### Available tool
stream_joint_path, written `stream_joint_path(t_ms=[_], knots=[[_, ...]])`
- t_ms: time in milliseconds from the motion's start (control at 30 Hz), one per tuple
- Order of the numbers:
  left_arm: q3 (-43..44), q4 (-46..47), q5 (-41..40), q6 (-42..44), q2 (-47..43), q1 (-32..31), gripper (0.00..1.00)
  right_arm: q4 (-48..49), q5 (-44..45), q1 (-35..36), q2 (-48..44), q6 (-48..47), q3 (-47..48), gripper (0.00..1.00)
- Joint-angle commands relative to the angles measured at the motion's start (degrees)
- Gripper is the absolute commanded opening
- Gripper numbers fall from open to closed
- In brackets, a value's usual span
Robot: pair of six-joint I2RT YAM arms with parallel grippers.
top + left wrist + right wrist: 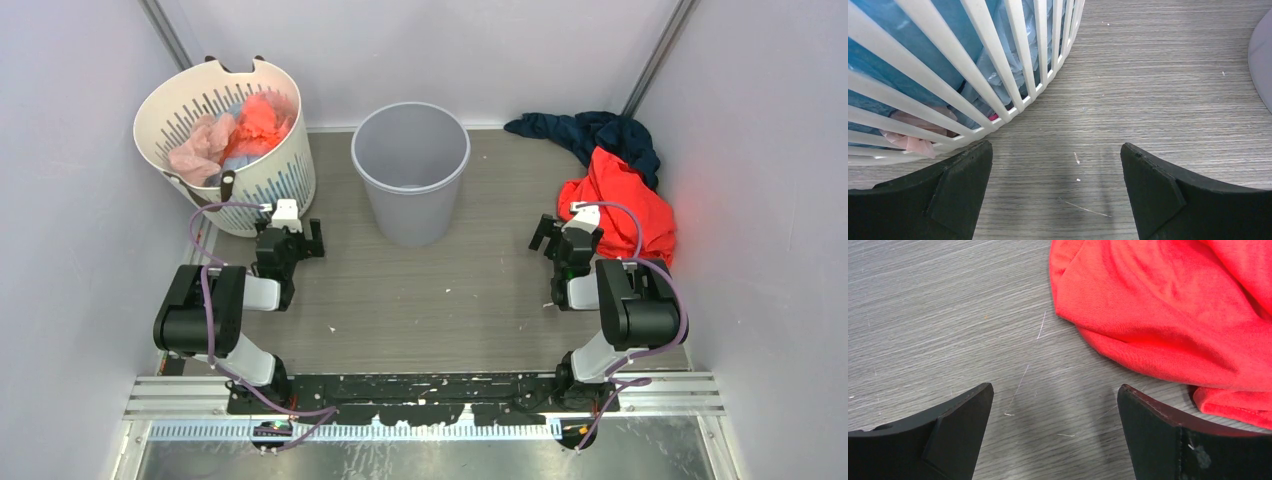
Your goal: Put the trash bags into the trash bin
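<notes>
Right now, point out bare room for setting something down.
Largest free patch: the bare table between the left tool and right tool, in front of the grey bin. A smaller strip lies between bin and red-orange garment. Crowded: around the white slotted basket, back left.

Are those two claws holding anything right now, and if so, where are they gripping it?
Nothing is held. The left claw and right claw both stand open and empty.
</notes>
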Motion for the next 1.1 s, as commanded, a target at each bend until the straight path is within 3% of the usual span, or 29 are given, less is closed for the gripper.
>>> stream_joint_path(t_ms=[0,567,667,767,900,1000,1067], knots=[[0.8,2.0,-0.6,-0.3,-0.8,0.3,1.00,2.7,0.0,-0.2,-1.6,-0.4,1.3,1.00],[0.2,2.9,-1.1,-0.5,-1.2,0.4,1.00,2.6,0.0,-0.2,-1.7,-0.4,1.2,1.00],[-3.2,3.6,-4.3,-1.5,-9.1,0.2,1.00,3.7,3.5,-0.2,-2.1,1.0,0.8,1.00],[0.1,-14.4,-3.0,-1.3,-22.9,0.2,1.00,-2.9,9.7,-0.2,-10.7,3.2,-0.1,1.00],[5.9,-30.6,-0.2,-3.2,-37.1,0.2,1.00,-11.3,6.5,-0.1,-21.6,3.5,1.7,1.00],[11.3,-40.1,-0.7,-11.4,-45.2,0.3,1.00,-17.5,5.5,-0.1,-33.5,6.9,2.6,1.00],[16.5,-48.4,-2.2,-18.5,-48.4,0.3,1.00,-26.9,6.6,-0.1,-41.3,12.1,6.4,1.00]])
